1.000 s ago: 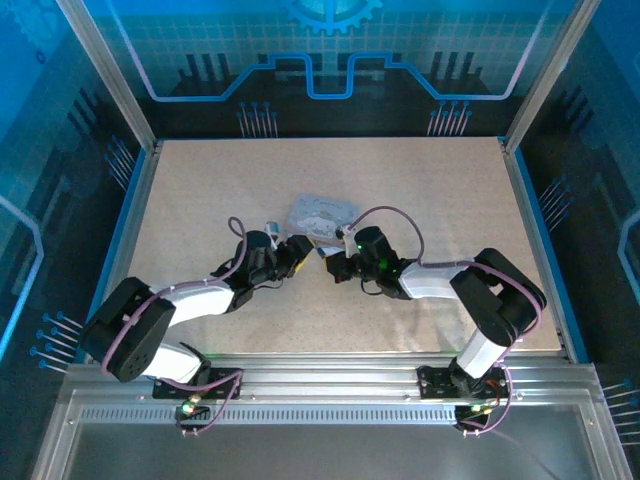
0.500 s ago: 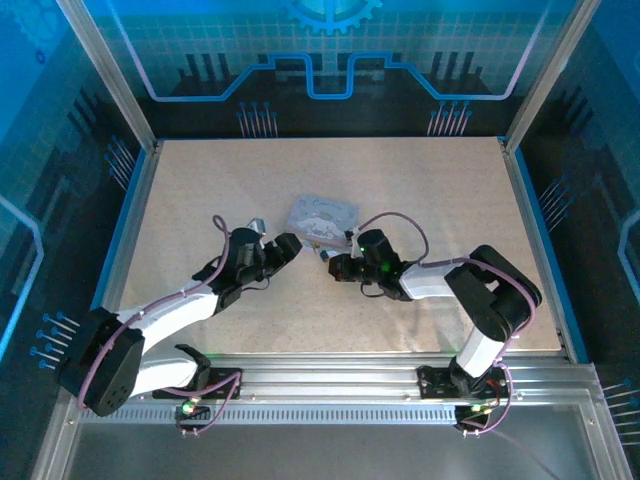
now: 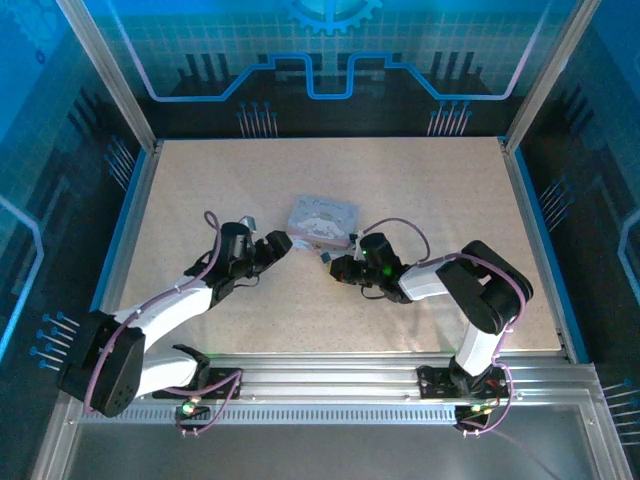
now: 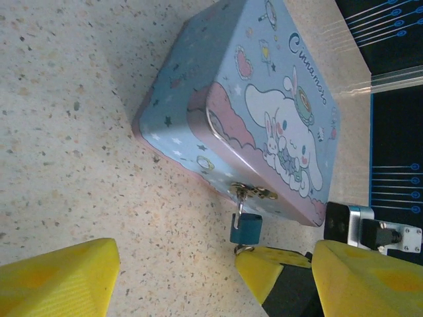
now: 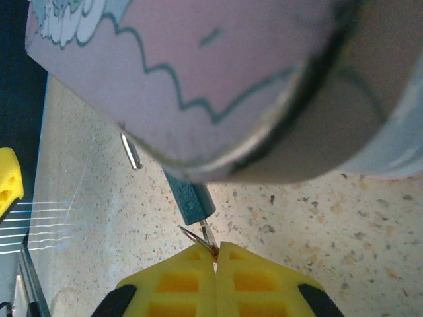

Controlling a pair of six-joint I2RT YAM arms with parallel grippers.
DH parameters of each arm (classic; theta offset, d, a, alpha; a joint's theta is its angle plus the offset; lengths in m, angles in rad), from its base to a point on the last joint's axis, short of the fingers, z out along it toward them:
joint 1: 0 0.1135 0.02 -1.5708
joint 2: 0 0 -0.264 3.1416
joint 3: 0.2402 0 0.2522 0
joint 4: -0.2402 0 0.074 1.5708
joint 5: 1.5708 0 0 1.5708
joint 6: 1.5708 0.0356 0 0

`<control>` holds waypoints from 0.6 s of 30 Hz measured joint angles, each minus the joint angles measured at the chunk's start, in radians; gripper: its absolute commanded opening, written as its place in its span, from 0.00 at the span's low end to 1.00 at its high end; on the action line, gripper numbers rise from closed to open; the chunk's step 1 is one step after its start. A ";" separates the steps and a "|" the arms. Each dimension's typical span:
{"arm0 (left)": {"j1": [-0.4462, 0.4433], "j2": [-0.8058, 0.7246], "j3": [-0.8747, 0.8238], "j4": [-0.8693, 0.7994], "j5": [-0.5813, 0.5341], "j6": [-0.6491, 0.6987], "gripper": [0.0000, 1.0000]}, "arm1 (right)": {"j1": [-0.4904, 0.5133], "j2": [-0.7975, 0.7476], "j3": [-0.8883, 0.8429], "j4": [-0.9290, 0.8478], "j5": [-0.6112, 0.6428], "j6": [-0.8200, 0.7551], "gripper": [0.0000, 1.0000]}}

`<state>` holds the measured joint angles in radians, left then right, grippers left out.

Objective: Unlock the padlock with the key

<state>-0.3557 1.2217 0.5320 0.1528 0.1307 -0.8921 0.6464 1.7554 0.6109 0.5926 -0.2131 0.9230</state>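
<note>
Under the left wrist camera, the padlock [image 4: 246, 228], a small teal body with a silvery shackle, hangs on the cartoon tin's [image 4: 264, 112] clasp, left gripper [image 4: 213, 271] spread wide; right wrist: right gripper [image 5: 216, 251] pinches the key [image 5: 207, 234] at the lock's base, the tin overhanging; top: both grippers flank the tin's near edge.

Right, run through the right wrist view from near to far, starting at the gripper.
right gripper, shut on the key → padlock → tin
</note>
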 measured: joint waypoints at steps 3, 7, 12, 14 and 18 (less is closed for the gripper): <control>0.017 0.012 0.023 -0.021 0.021 0.032 0.78 | -0.001 -0.001 -0.002 -0.011 0.006 0.000 0.16; 0.031 0.023 0.050 -0.043 0.043 0.064 0.78 | -0.002 -0.005 -0.003 -0.032 0.019 -0.006 0.21; 0.053 0.035 0.069 -0.061 0.067 0.093 0.79 | -0.002 -0.042 -0.004 -0.080 0.034 -0.032 0.26; 0.066 0.051 0.086 -0.073 0.079 0.113 0.80 | -0.002 -0.072 -0.005 -0.100 0.045 -0.055 0.32; 0.090 0.104 0.143 -0.097 0.104 0.150 0.81 | -0.008 -0.128 -0.005 -0.122 0.052 -0.107 0.46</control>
<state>-0.2657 1.3258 0.6746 0.0555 0.2344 -0.7418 0.6384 1.6276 0.6064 0.4706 -0.1608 0.8158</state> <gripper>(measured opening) 0.809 0.401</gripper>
